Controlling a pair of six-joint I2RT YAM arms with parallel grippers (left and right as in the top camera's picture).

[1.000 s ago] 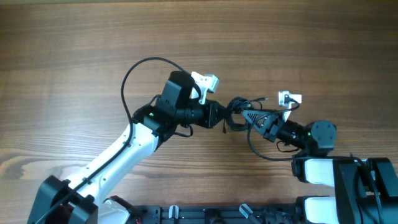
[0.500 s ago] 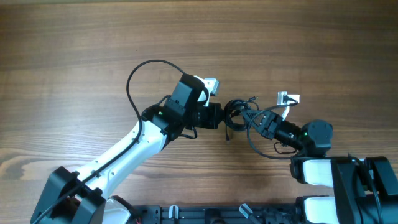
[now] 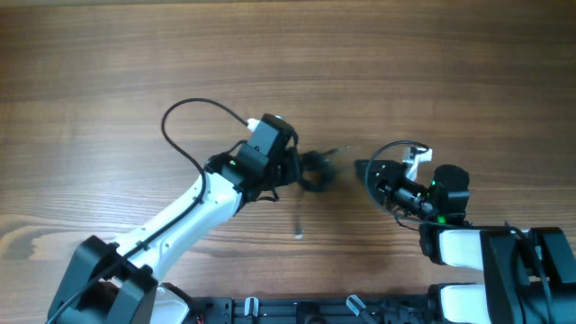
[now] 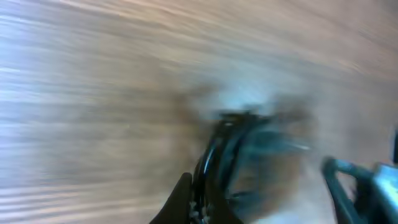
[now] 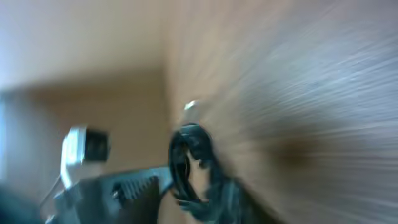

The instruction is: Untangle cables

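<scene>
The cables (image 3: 315,171) are a small dark bunch of thin black wires in the middle of the wooden table. My left gripper (image 3: 299,169) is shut on their left side. One loose strand trails from the bunch toward the front and ends in a tiny plug (image 3: 300,236). The blurred left wrist view shows the wires (image 4: 227,143) rising from between my shut left gripper (image 4: 202,208). My right gripper (image 3: 362,168) is to the right of the bunch, apart from it, jaws open and holding nothing. In the smeared right wrist view the bunch (image 5: 186,155) lies just ahead.
The left arm's own thick black cable (image 3: 180,121) loops out over the table behind it. The right arm's base (image 3: 468,247) and a black rail (image 3: 360,306) stand along the front edge. Bare wood table (image 3: 108,54) stretches all around.
My right gripper has let go of the bunch and opened. My left gripper has pulled the bunch left, and a strand now trails toward the front.
</scene>
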